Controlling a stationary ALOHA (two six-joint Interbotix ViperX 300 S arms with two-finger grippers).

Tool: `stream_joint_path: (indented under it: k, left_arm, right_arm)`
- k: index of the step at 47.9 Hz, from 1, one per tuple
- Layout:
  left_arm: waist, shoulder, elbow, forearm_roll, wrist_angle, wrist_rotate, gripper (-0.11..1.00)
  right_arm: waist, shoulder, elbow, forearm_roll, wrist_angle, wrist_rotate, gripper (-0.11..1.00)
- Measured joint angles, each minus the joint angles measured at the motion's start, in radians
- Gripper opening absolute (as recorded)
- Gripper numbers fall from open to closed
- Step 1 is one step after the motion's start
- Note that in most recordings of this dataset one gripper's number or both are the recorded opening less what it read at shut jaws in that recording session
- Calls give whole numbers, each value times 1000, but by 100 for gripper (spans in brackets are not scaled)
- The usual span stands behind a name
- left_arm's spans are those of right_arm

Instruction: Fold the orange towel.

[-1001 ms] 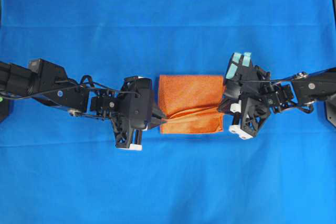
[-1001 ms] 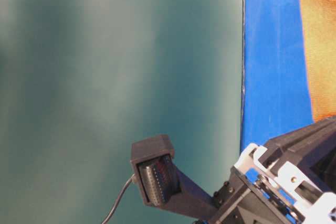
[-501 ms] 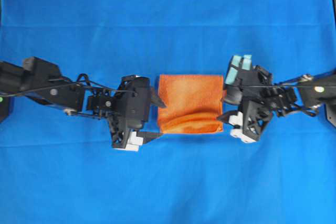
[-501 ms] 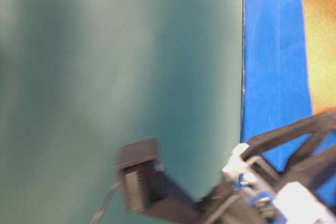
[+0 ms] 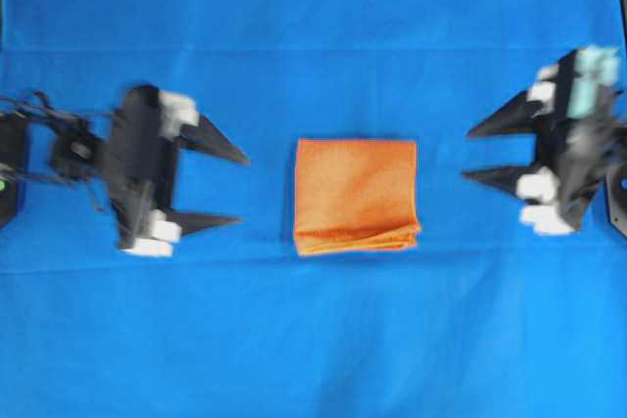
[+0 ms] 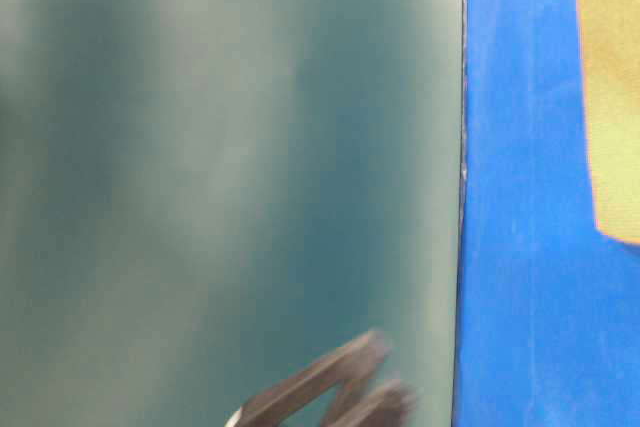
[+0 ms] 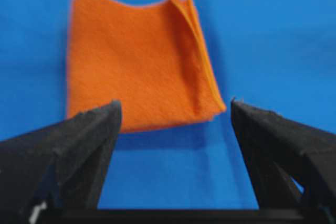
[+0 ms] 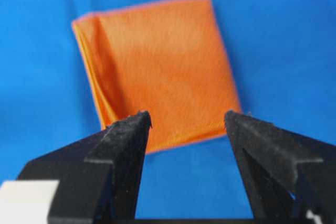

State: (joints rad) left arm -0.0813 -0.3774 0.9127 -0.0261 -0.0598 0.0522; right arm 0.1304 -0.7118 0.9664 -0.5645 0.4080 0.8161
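Item: orange towel (image 5: 357, 195). Lies flat near the middle of the blue table (image 5: 313, 340), already doubled into a compact, nearly square packet. Stacked layer edges show along its near side in the overhead view, slightly fanned at one corner; the far side looks clean and straight.

Left hand (image 5: 225, 188): released, fingers spread wide, empty, pointing at the towel from the left. Well apart from the cloth.

Right hand (image 5: 477, 154): likewise released and empty, fingers spread, pointing at the towel from the right. Also well apart; it stands about as far off as the left, though the blur makes this a loose reading.

Governing relation: the towel sits between the two hands, roughly on the line joining them, each wrist view framing it straight ahead between its own fingers. No long axis to speak of.

Obstructions: none visible; bare blue table all round.

Judgement: the fold looks finished or close to it; any further fold would call for regrasping the layered near edge.
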Motion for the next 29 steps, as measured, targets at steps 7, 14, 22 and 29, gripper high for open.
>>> stream_joint_path:
  k: [7,14,22,29]
  left_arm:
    - [12,-184,104,0,-15,0,78]
    - [20,-359,184,0,-12,2,78]
    - [40,-541,264,0,0,2,78]
    - [74,-666,345,0,8,2,77]
  right_arm:
    - [0,-146,37,-43,29,0,62]
    - [0,-264,95,-89,48,0,62]
    - [2,-379,167,-109,41,2,62]
    - [-8,-439,221,-112,34,5,62]
